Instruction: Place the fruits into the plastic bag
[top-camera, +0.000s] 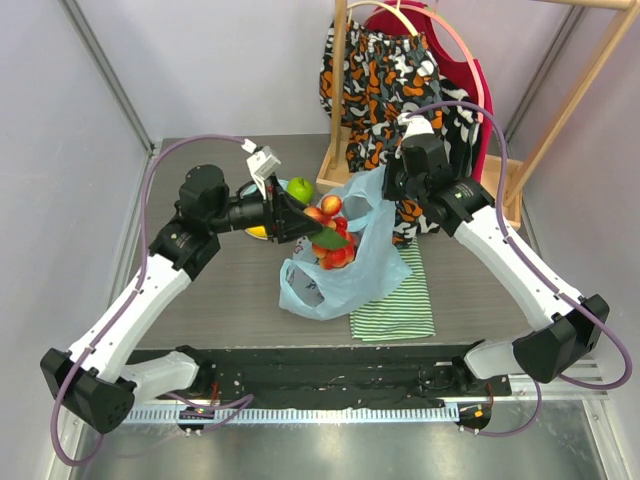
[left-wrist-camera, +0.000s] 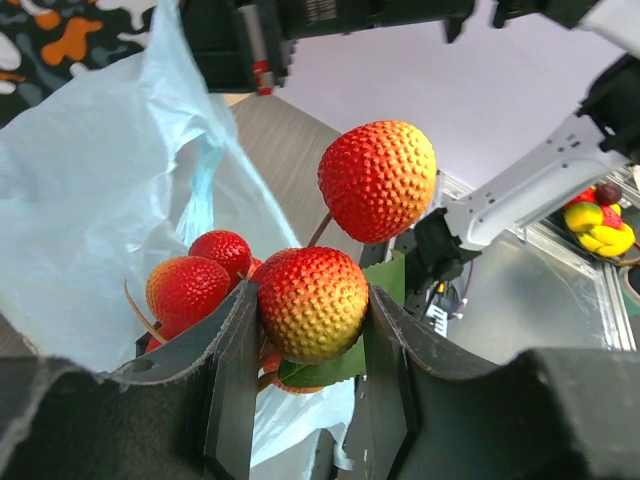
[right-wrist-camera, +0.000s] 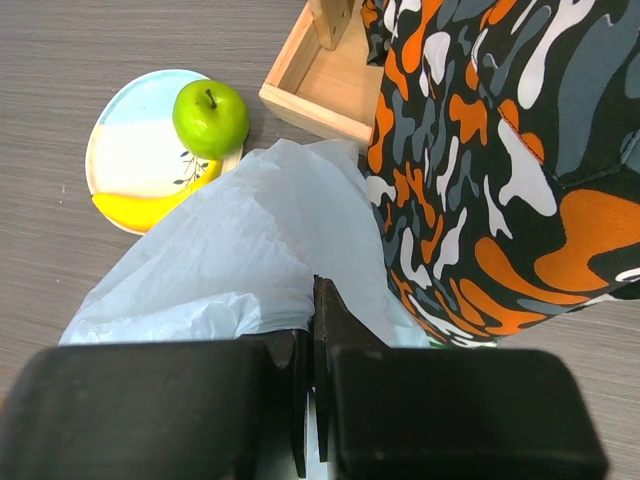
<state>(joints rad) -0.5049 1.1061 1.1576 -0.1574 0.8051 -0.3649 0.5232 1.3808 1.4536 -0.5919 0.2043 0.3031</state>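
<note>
My left gripper (top-camera: 312, 232) is shut on a bunch of red lychees (top-camera: 335, 255) and holds it over the mouth of the light-blue plastic bag (top-camera: 345, 285). In the left wrist view one lychee (left-wrist-camera: 312, 303) sits clamped between the fingers (left-wrist-camera: 235, 370), with others (left-wrist-camera: 377, 180) and a green leaf around it and the bag (left-wrist-camera: 90, 200) to the left. My right gripper (top-camera: 392, 188) is shut on the bag's upper edge (right-wrist-camera: 250, 250) and lifts it. The green apple (top-camera: 300, 189) and the banana (right-wrist-camera: 150, 208) lie on the plate (right-wrist-camera: 125, 150). The grapes are not in view.
A wooden rack (top-camera: 340, 90) with a wooden tray base (right-wrist-camera: 320, 80) stands at the back, hung with an orange-black-white patterned cloth (top-camera: 385, 70). A green-and-white striped cloth (top-camera: 395, 305) lies under the bag's right side.
</note>
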